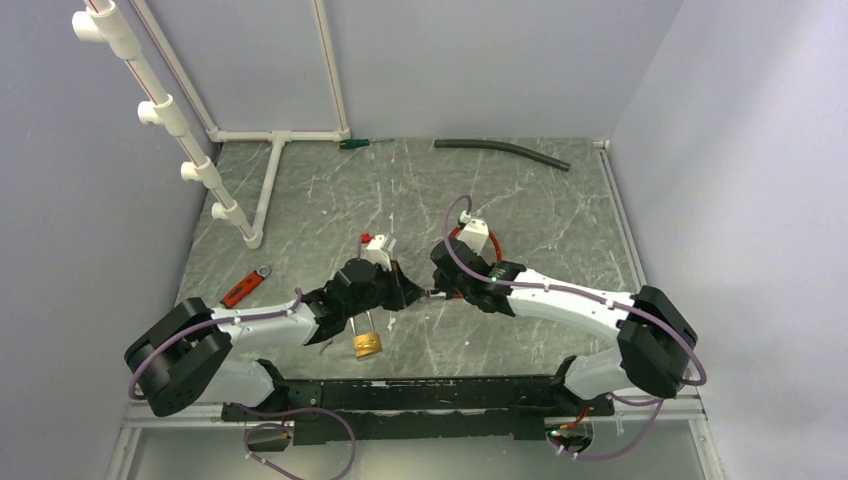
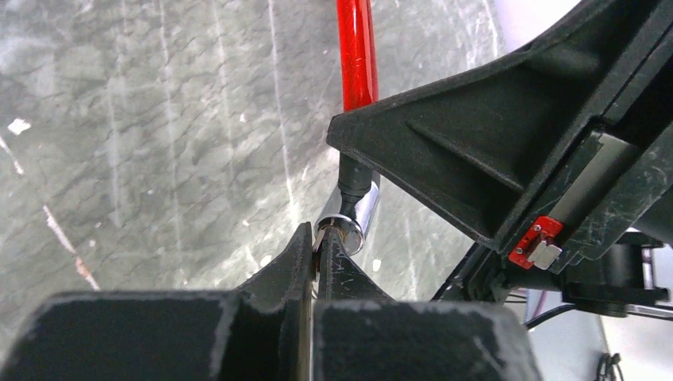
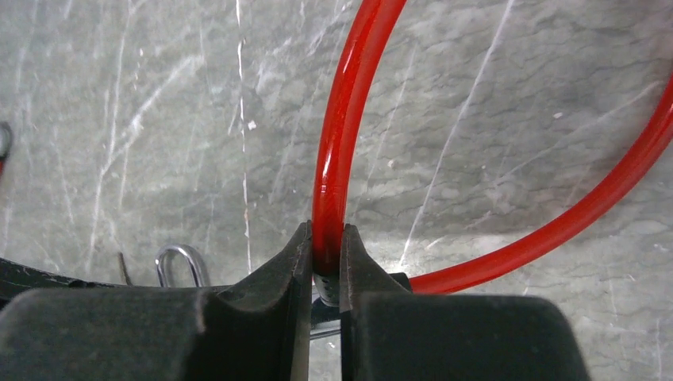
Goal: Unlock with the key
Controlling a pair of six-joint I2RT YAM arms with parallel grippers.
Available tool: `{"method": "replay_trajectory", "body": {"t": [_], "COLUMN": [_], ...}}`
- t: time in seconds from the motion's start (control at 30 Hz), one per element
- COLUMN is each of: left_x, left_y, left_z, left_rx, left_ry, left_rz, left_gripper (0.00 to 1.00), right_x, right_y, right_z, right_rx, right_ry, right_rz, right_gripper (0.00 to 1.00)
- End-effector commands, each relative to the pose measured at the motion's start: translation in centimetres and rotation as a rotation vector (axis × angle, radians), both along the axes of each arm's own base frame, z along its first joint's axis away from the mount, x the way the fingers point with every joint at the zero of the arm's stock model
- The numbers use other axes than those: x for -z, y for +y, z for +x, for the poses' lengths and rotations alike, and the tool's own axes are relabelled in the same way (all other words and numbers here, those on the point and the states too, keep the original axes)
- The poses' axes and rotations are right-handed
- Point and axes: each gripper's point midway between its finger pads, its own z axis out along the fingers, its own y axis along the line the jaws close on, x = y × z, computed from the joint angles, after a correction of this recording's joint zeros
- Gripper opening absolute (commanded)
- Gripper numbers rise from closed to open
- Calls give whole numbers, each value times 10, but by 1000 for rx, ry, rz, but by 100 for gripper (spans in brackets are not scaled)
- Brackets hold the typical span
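A red cable lock (image 3: 337, 119) loops over the table; it also shows in the top view (image 1: 493, 247). Its chrome cylinder (image 2: 354, 216) sits at the cable's end. My right gripper (image 3: 325, 258) is shut on the red cable just above the cylinder and holds it off the table. My left gripper (image 2: 316, 238) is shut on a thin metal key (image 2: 319, 240), whose tip sits at the cylinder's mouth; how deep it goes is hidden. In the top view the left gripper (image 1: 411, 292) and the right gripper (image 1: 436, 292) meet tip to tip at mid-table.
A brass padlock (image 1: 367, 344) lies under the left wrist; its steel shackle (image 3: 179, 264) shows in the right wrist view. A red-handled tool (image 1: 245, 287) lies left. A green screwdriver (image 1: 354, 143) and a black hose (image 1: 503, 151) lie at the back. White pipe frame (image 1: 262, 190) stands far left.
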Motion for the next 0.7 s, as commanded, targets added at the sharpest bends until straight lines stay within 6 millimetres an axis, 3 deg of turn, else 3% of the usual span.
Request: {"method": "replay_trajectory", "body": {"t": [0.0, 0.07, 0.2, 0.37, 0.6, 0.67], "left_x": [7, 14, 23, 34, 38, 38], "left_y": [5, 6, 7, 9, 11, 12], "left_z": [10, 9, 8, 14, 13, 14], "left_rx": [-23, -19, -18, -50, -61, -65], "left_ry": [-79, -65, -51, -46, -40, -40], "left_rz": [37, 65, 83, 98, 94, 95], "left_gripper": [0, 0, 0, 0, 0, 0], "right_x": [-52, -46, -43, -48, -45, -53], "right_y": [85, 86, 85, 83, 32, 21], "right_z": [-14, -16, -19, -20, -10, -12], "right_rx": [-252, -289, -326, -377, -358, -377], "right_ry": [-40, -43, -48, -59, -148, -194], "right_rz": [311, 286, 262, 202, 2, -26], "right_gripper": [15, 18, 33, 61, 70, 79]}}
